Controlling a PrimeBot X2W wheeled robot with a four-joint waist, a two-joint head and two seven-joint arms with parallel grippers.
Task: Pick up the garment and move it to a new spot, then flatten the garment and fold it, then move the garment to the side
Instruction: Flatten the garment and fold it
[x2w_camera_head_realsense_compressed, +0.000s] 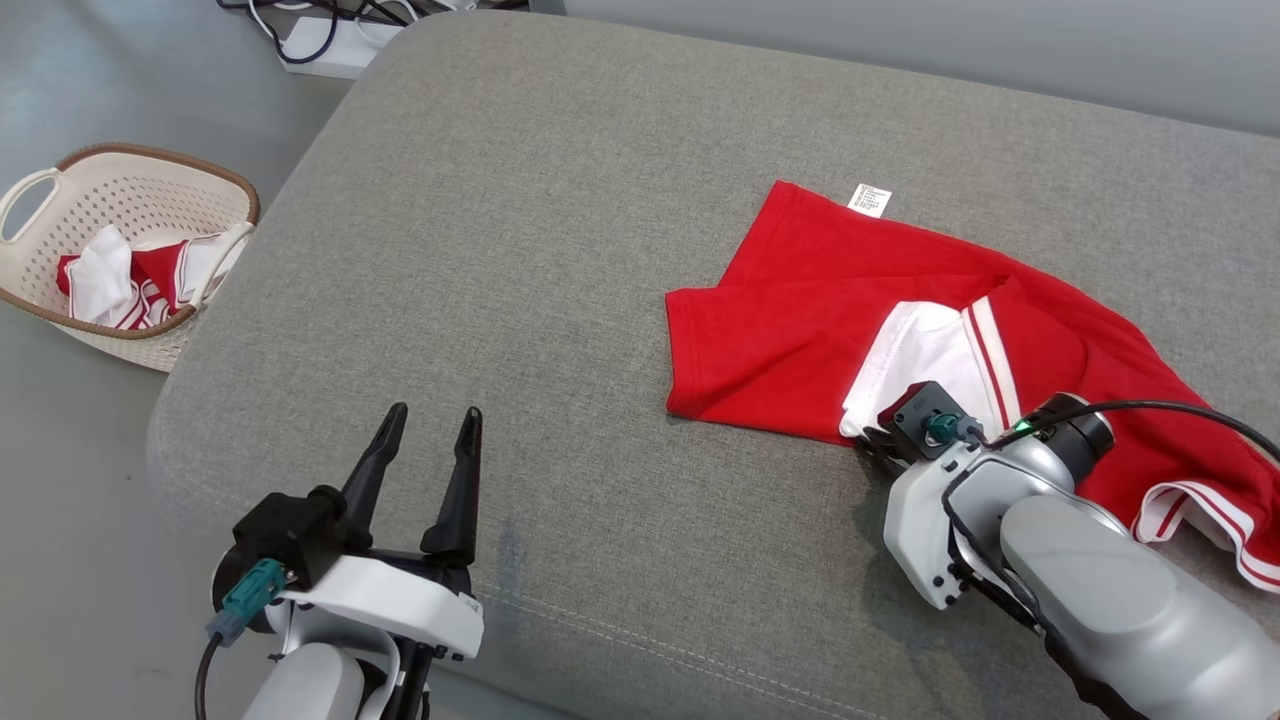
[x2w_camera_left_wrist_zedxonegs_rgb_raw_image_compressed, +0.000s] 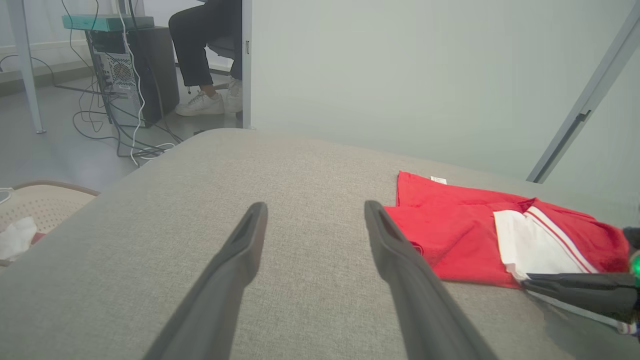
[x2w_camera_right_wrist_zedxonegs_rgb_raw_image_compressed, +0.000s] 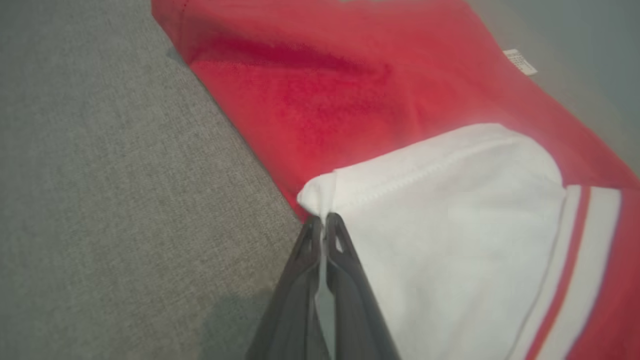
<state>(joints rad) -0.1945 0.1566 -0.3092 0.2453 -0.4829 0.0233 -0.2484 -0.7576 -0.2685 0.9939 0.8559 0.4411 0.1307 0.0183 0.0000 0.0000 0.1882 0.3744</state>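
Grey fabric cushion (x2w_camera_head_realsense_compressed: 560, 200), pale floor (x2w_camera_head_realsense_compressed: 60, 90); right hand (x2w_camera_right_wrist_zedxonegs_rgb_raw_image_compressed: 324, 220) clamped on garment (x2w_camera_head_realsense_compressed: 800, 310), seemingly corner; left hand (x2w_camera_head_realsense_compressed: 434, 412) apart.

Cannot read label (x2w_camera_head_realsense_compressed: 869, 199) at garment's (x2w_camera_head_realsense_compressed: 800, 330) far corner: too small from head, blurred from right wrist. Lose garment's right end past picture edge toward cushion's (x2w_camera_head_realsense_compressed: 520, 250) right side; lose more under right arm (x2w_camera_head_realsense_compressed: 1100, 570). Cannot make out right gripper's (x2w_camera_head_realsense_compressed: 872, 443) tips from head, tucked behind own wrist by garment's near edge. Find basket (x2w_camera_head_realsense_compressed: 160, 152) clipped at left picture edge; cannot tell what crumpled red-white cloth (x2w_camera_head_realsense_compressed: 130, 280) inside is. See person (x2w_camera_left_wrist_zedxonegs_rgb_raw_image_compressed: 200, 55) from thighs down, rest cut by top edge and hidden behind partition (x2w_camera_left_wrist_zedxonegs_rgb_raw_image_compressed: 246, 60).
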